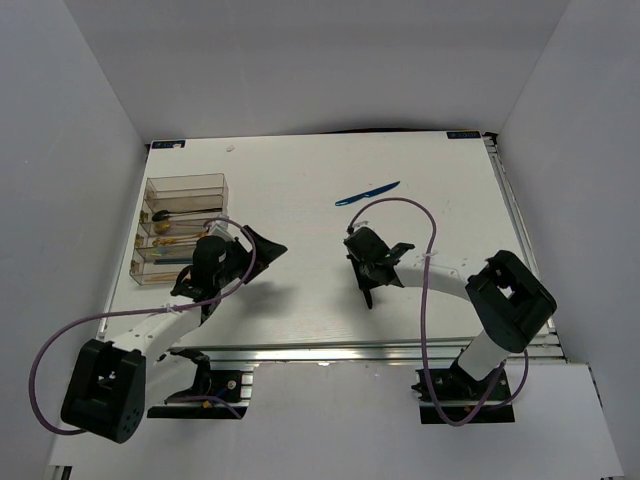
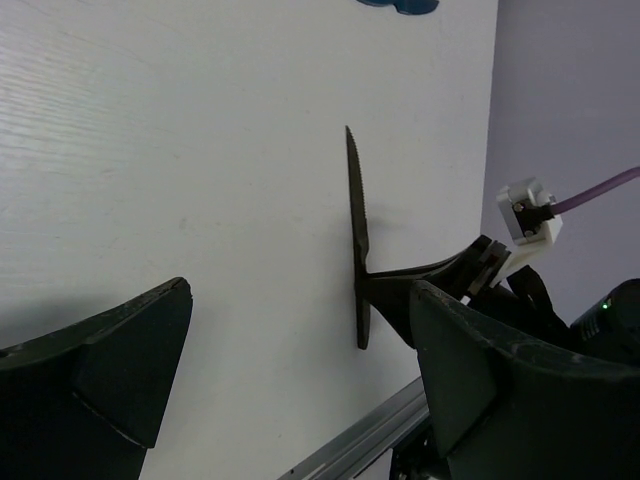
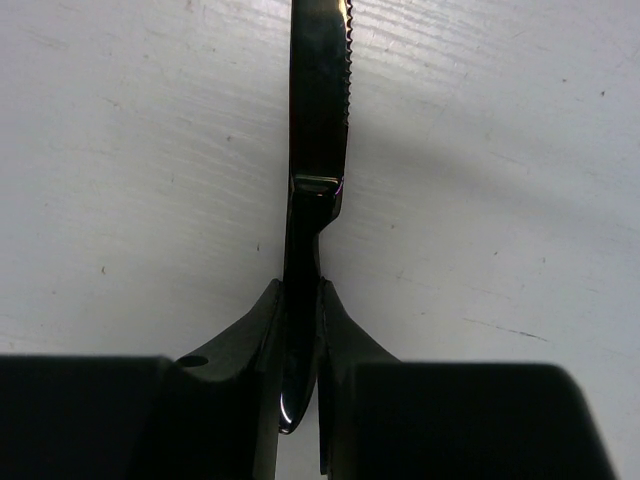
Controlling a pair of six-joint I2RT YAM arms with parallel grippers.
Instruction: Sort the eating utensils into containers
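On a white counter, closed in by plain white walls. In the right pincer, pressed tight from both sides, the handle of a dark knife. Held flat, with the end of the handle between the fingers and the serrated blade reaching out beyond the fingertips, low over the counter. Not possible to say whether touching the surface or just above it. From the left wrist, visible as a thin dark strip with small teeth along one side.

Past the right pincer, toward the far wall and well apart from it, a blue knife, flat on the counter.

As for the left pincer: spread wide, with nothing between the two fingers, only bare counter. Turned toward the right pincer and its knife.

Just beside the left pincer, on the side away from the right one, a clear brownish organiser with narrow compartments side by side. Inside some compartments, a few utensils, one part golden, the others too small to name.
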